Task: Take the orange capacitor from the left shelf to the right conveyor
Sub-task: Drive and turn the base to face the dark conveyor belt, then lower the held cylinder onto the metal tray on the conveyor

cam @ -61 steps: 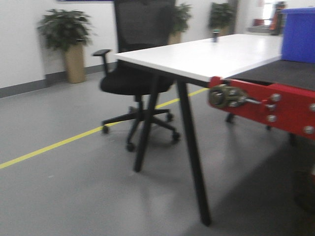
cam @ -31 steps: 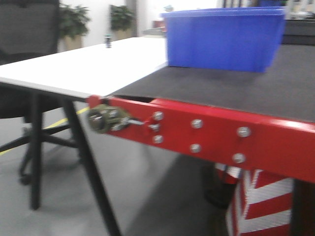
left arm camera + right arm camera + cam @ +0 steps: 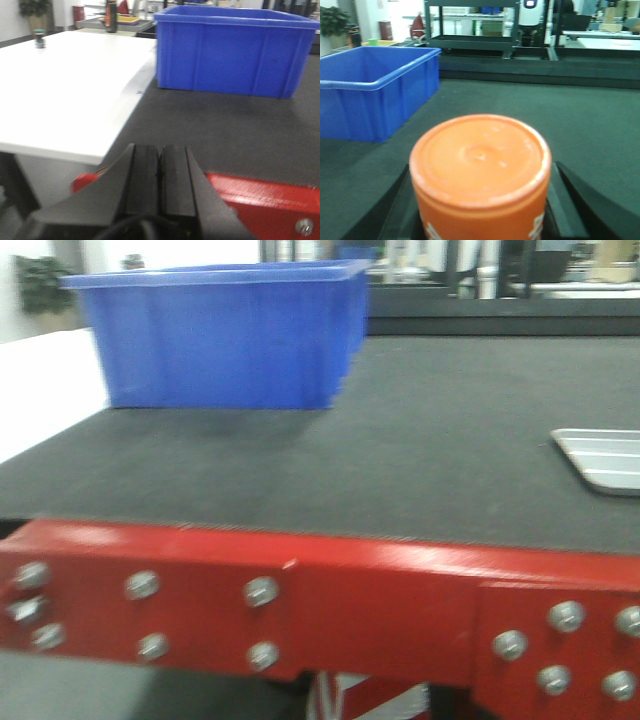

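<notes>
Horizontally the right fingers (image 3: 580, 200) clasp the orange capacitor (image 3: 480, 170), facing the conveyor (image 3: 545, 125).

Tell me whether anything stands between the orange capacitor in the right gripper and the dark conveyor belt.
Nothing visible does. Ahead of the small orange cylindrical capacitor, the dark grey fabric conveyor belt lies bare. The blue plastic bin stands off to the left, the silver metal tray to the right.
</notes>
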Robot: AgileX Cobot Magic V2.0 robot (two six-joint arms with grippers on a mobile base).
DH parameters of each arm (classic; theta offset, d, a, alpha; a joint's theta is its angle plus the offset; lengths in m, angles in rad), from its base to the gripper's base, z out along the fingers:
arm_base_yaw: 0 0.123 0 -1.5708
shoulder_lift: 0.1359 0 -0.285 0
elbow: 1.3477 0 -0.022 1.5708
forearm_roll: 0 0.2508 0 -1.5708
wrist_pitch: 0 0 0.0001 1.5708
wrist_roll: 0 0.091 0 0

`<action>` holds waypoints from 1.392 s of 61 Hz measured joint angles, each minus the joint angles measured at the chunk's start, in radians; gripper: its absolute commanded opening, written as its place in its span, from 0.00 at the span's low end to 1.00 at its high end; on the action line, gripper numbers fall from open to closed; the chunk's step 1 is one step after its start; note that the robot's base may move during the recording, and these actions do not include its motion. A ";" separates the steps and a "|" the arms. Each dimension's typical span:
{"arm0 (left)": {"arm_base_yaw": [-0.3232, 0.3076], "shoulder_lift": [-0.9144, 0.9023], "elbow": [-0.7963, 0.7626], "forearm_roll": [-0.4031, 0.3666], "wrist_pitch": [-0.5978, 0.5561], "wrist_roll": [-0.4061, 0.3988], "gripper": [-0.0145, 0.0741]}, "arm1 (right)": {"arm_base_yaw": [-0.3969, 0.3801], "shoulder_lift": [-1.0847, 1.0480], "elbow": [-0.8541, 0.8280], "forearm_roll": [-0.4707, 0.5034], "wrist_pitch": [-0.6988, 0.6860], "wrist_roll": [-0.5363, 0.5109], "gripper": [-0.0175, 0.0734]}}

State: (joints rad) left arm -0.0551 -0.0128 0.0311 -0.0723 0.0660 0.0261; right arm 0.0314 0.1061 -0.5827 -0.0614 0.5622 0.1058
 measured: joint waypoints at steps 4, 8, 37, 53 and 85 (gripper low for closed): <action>0.000 0.000 0.000 0.000 0.000 0.000 0.02 | 0.000 0.000 0.000 0.000 0.000 0.000 0.27; 0.000 0.000 0.000 0.000 0.000 0.000 0.02 | 0.000 0.000 0.000 0.000 0.000 0.000 0.27; -0.002 0.000 0.000 0.000 0.000 0.000 0.02 | 0.000 0.000 0.000 0.000 0.000 0.000 0.27; -0.002 0.000 0.000 0.000 0.000 0.000 0.02 | 0.000 0.000 0.000 0.000 0.000 0.000 0.27; -0.002 0.000 0.000 0.000 0.000 0.000 0.02 | 0.000 0.000 0.000 0.000 0.000 0.000 0.27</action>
State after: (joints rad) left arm -0.0568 -0.0128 0.0311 -0.0723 0.0660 0.0261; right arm 0.0314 0.1061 -0.5827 -0.0614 0.5622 0.1058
